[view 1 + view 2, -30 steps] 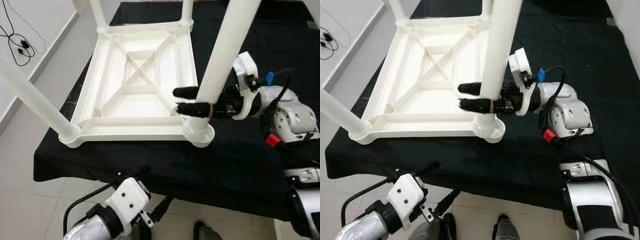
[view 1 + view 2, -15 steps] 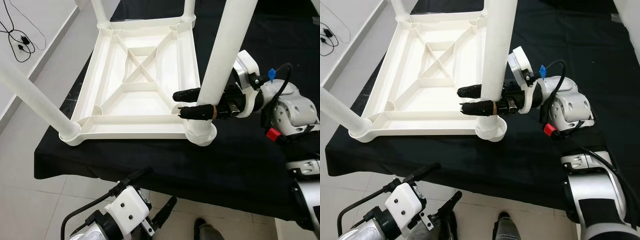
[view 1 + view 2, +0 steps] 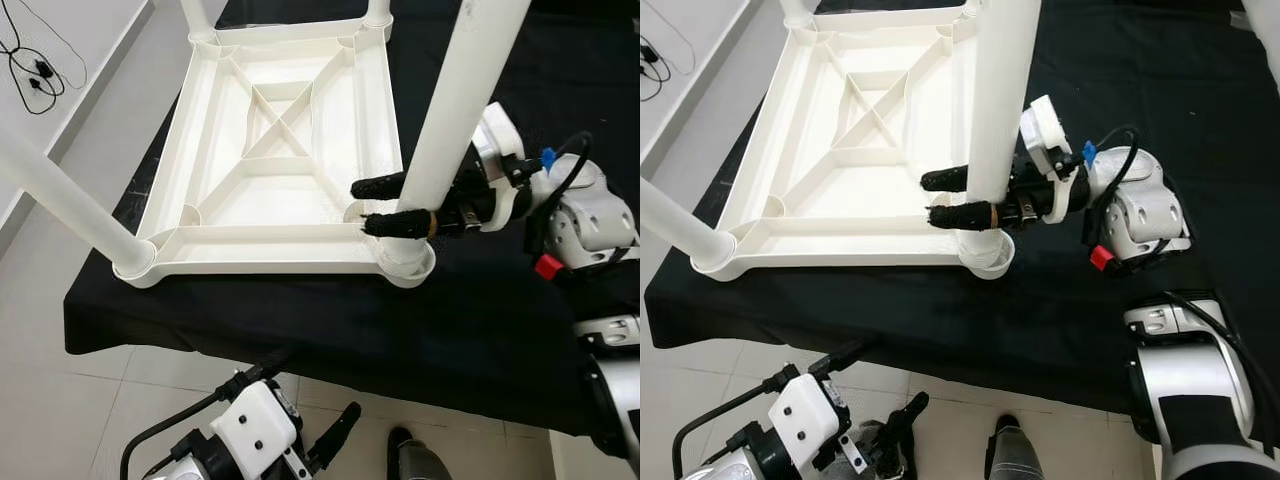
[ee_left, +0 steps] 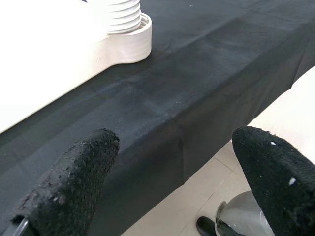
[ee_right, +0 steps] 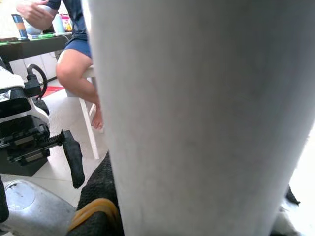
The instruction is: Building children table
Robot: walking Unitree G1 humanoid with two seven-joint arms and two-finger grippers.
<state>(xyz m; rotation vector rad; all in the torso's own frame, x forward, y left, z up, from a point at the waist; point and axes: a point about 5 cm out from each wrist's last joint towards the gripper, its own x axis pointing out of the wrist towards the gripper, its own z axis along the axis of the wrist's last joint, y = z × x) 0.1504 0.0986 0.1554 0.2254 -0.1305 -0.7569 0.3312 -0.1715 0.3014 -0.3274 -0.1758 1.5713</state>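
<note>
Right gripper (image 3: 385,206) clamps white leg (image 3: 452,120) beside tabletop (image 3: 280,160).

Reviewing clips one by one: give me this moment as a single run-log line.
stage: leg fitting | right gripper: shut on table leg just above corner socket | left gripper: open, idle below black cloth edge | tabletop: upside down
</note>
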